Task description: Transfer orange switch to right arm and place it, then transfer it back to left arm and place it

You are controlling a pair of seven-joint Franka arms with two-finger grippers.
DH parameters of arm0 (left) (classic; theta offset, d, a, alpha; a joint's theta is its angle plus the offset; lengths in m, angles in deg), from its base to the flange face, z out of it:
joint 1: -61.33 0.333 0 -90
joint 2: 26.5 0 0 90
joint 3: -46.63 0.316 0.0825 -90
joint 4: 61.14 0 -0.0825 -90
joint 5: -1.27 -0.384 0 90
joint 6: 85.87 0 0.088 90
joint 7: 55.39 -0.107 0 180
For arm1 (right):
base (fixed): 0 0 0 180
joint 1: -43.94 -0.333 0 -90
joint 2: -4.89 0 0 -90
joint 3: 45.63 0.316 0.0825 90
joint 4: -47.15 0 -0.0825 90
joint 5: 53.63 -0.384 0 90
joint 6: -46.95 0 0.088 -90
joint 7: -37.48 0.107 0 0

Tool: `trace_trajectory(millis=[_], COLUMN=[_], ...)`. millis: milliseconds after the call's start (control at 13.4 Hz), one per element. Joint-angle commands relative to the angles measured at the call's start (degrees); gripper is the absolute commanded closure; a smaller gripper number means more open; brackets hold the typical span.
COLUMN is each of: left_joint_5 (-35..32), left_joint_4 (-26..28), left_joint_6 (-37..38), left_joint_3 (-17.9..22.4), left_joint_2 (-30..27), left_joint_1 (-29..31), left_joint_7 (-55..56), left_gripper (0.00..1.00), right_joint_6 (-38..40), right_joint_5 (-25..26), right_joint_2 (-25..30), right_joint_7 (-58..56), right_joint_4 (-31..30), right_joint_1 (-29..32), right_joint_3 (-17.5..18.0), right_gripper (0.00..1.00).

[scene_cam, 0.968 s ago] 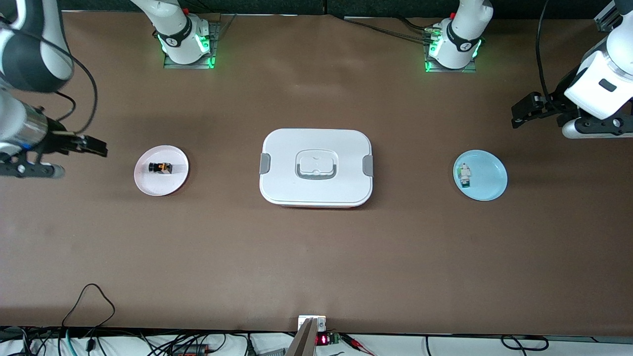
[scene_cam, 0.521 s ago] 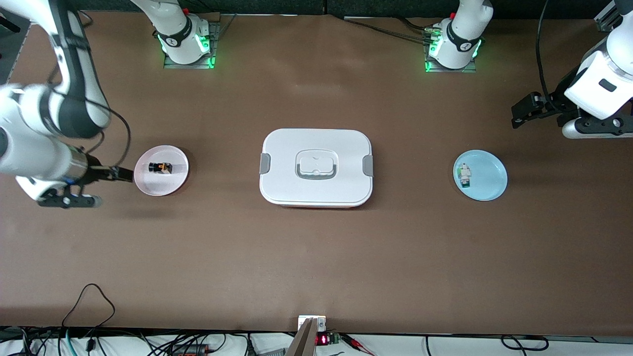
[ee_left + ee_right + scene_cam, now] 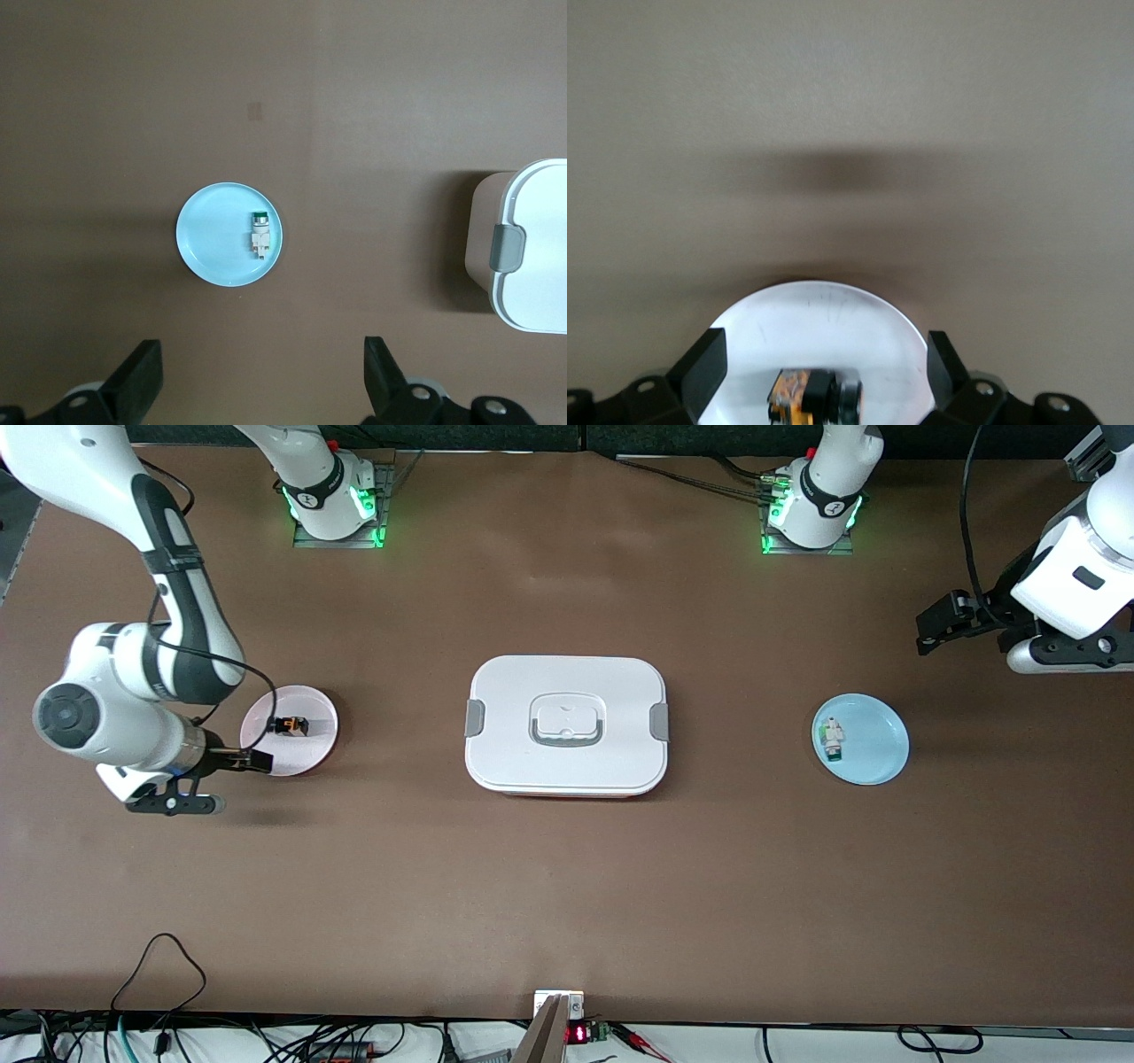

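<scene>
Brown matte counter (image 3: pixel 567 886), flat and even, cables trailing along the edge nearest the front camera; both arm bases lit green along the farthest edge. White box (image 3: pixel 566 725) sits mid-counter: rounded rectangle, smooth plastic, grey side latches, grey-outlined handle recess in the lid. Pink plate (image 3: pixel 312 731) toward the right arm's end, round, glossy; the orange switch (image 3: pixel 291 726) lies on it, a small black piece with orange markings, also seen in the right wrist view (image 3: pixel 811 397). Blue plate (image 3: pixel 873 740) toward the left arm's end, round, carrying a white-and-green component (image 3: pixel 833 740); the left wrist view shows that plate (image 3: pixel 213 239) and the component (image 3: pixel 259 237) from above, with the box's corner (image 3: pixel 532 248) at its edge. Since a second ago the right arm has swung in from the counter's end, and its end effector (image 3: pixel 252 761) now hangs over the plate's rim nearest the camera, fingers spread wide, nothing held; in the right wrist view (image 3: pixel 824 363) the switch shows between the black fingers. Left end effector (image 3: pixel 939 624) waits over bare counter past the blue plate, unmoved, fingers wide apart (image 3: pixel 262 376) and empty. Box, plates, switch unchanged in place.
</scene>
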Motion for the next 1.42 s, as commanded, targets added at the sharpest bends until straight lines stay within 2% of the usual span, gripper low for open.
trace_trajectory(millis=[0, 372, 596, 1341], left_joint_5=[-0.78, -0.78, -0.78, -0.78], left_joint_4=[-0.5, -0.5, -0.5, -0.67], left_joint_6=[0.31, 0.31, 0.31, 0.22], left_joint_3=[-0.03, -0.03, -0.03, 0.05], left_joint_2=[0.14, 0.14, 0.14, 0.14], left_joint_1=[0.2, 0.2, 0.2, 0.11], left_joint_7=[-1.48, -1.48, -1.48, -1.39], left_gripper=[0.0, 0.0, 0.0, 0.0], right_joint_6=[-3.02, -3.46, -4.42, -6.27], right_joint_5=[-0.36, 0.61, 0.87, 0.78], right_joint_2=[4.18, 7.87, 7.79, 6.65], right_joint_7=[2.83, 2.66, 2.66, 2.75], right_joint_4=[-7.06, -12.69, -13.92, -13.93], right_joint_1=[-0.29, -1.96, -2.83, -3.54], right_joint_3=[0.12, 0.04, 0.12, 0.12], right_gripper=[0.0, 0.0, 0.0, 0.0])
